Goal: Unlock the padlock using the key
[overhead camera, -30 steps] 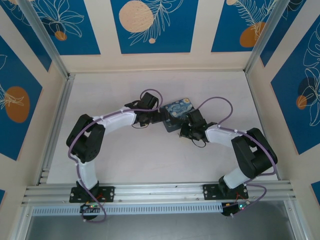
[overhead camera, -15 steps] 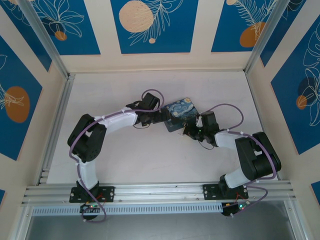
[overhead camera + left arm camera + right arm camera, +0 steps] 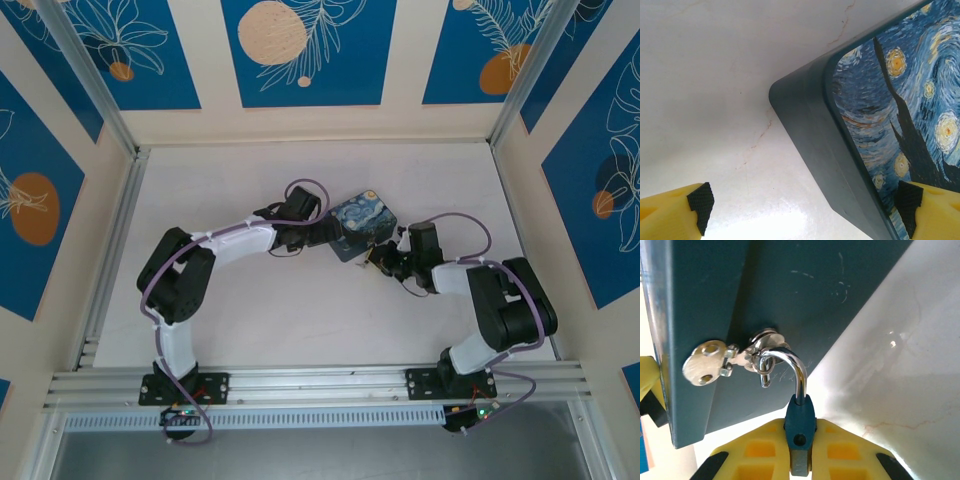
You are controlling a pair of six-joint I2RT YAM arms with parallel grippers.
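My right gripper [image 3: 800, 450] is shut on the tiny padlock [image 3: 800, 415], a dark blue body pinched between the yellow fingers [image 3: 760, 450]. Its silvery shackle [image 3: 790, 362] stands open; the free end hangs loose, hooked through the ring of the metal latch [image 3: 715, 362] on the dark box [image 3: 715, 290]. A greyish sliver, apparently the key [image 3: 800, 466], sits under the padlock body between the fingers. My left gripper [image 3: 804, 207] is open, straddling a corner of the Starry Night box [image 3: 880, 125], right pad [image 3: 908, 206] by the lid. In the top view the right gripper [image 3: 380, 258] is just right of the box [image 3: 362, 225].
The box lies on the white table [image 3: 300, 320] between both arms, toward the back middle. Aluminium frame rails [image 3: 110, 240] and patterned walls close in the left, right and back sides. The arms' cables [image 3: 450, 215] loop above the wrists.
The right wrist has drawn back to the right and toward the near edge. The box has shifted slightly to the right and turned a little anticlockwise, and the left gripper has followed it.
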